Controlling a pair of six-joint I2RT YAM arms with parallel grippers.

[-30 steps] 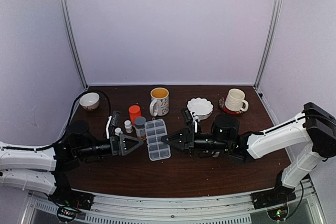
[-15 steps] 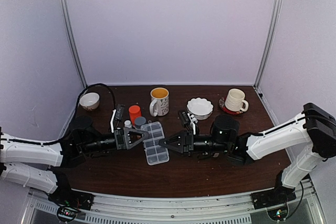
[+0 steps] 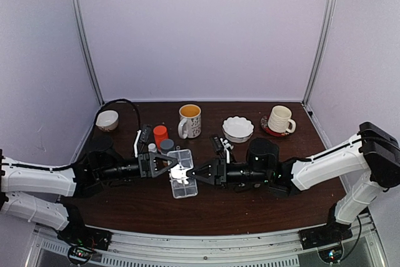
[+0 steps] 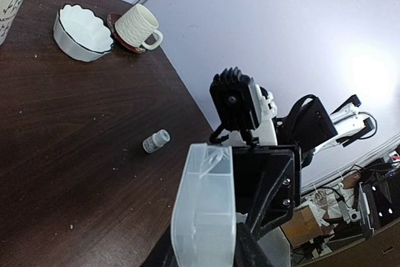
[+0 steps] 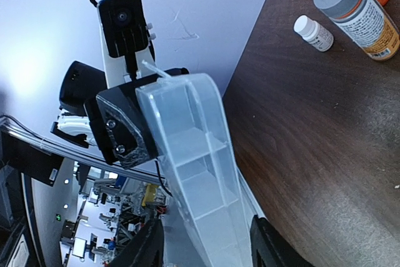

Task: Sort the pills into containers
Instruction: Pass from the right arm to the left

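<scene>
The dark wooden table [image 3: 250, 211] fills the floor of the booth; the left arm [image 3: 37, 182] and the right arm [image 3: 325, 164] reach in low from either side and meet nose to nose near its middle. Between them is the clear organizer box [image 3: 182, 178], turned up on edge, its dividers showing through the plastic; whether its lower edge touches the wood I cannot tell. The left gripper [image 3: 174, 168] has its fingers pressed on both faces of the box, clamped on it; the right gripper [image 3: 190, 172] straddles the opposite end with its fingers apart, a gap showing on one side. Behind the box stand a yellow-lined mug [image 3: 190, 120], a ribbed cream mug [image 3: 280, 119] on a red coaster and a scalloped white bowl [image 3: 238, 128] between them; a small bowl [image 3: 107, 119] sits in the far left corner. Just beside the left gripper are an orange bottle [image 3: 160, 134], a grey-capped bottle [image 3: 166, 146] and a small white bottle [image 3: 152, 147], all upright; another tiny bottle [image 4: 155, 141] stands upright on bare wood.
</scene>
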